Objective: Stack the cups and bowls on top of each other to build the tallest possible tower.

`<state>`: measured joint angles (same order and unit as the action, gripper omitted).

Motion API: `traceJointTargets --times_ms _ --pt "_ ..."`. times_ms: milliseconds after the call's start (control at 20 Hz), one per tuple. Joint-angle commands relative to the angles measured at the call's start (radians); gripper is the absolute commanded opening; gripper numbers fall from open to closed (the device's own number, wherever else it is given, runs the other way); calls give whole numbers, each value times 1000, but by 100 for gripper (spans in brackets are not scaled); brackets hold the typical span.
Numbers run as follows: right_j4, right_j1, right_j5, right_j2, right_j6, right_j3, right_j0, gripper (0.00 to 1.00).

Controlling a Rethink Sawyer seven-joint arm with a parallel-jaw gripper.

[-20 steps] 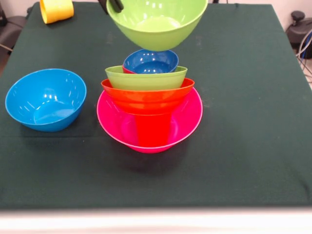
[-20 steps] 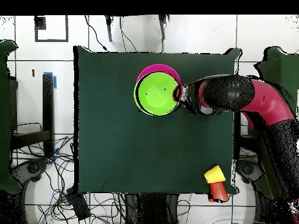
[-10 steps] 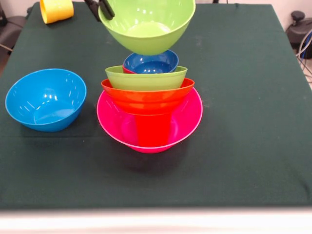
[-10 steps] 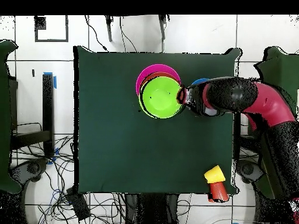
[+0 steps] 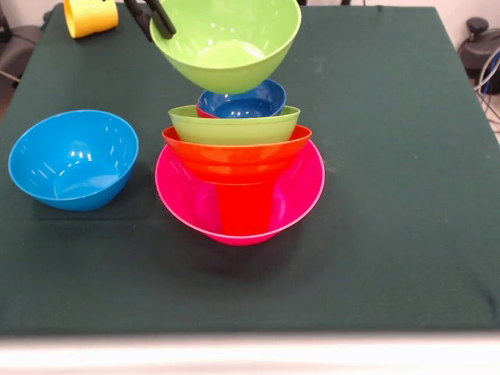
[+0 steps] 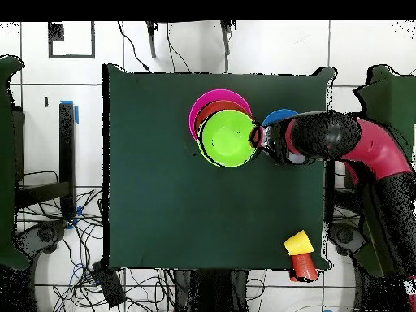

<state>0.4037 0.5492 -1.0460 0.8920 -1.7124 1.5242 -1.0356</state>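
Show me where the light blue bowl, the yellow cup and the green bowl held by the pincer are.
light blue bowl point(image 5: 72, 160): front view, on its inner wall.
yellow cup point(image 5: 90, 16): front view, on its side.
green bowl held by the pincer point(image 5: 226, 39): front view, on its inside.

Desk point(image 5: 406, 234) w/ dark green cloth, flat, a few faint pale marks; pale front edge strip point(image 5: 250, 351) along bottom in front view. Around desk in overhead view: white tiled floor point(image 6: 268, 49), tangle of black cables point(image 6: 81, 260) at lower left, blue tape bits point(image 6: 78, 111) on floor at left, black square outline point(image 6: 71, 39) top left. Dark green chairs or similar point(image 6: 10, 162) at side edges; can't tell exactly what.
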Motion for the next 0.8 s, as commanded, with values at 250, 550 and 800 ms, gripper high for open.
traceJointTargets --times_ms 250,550,800 --pt "89 -48 -13 9 294 -29 32 0" --pt "70 -21 -26 22 265 -13 34 0" --pt "72 -28 -17 24 256 -18 46 0"
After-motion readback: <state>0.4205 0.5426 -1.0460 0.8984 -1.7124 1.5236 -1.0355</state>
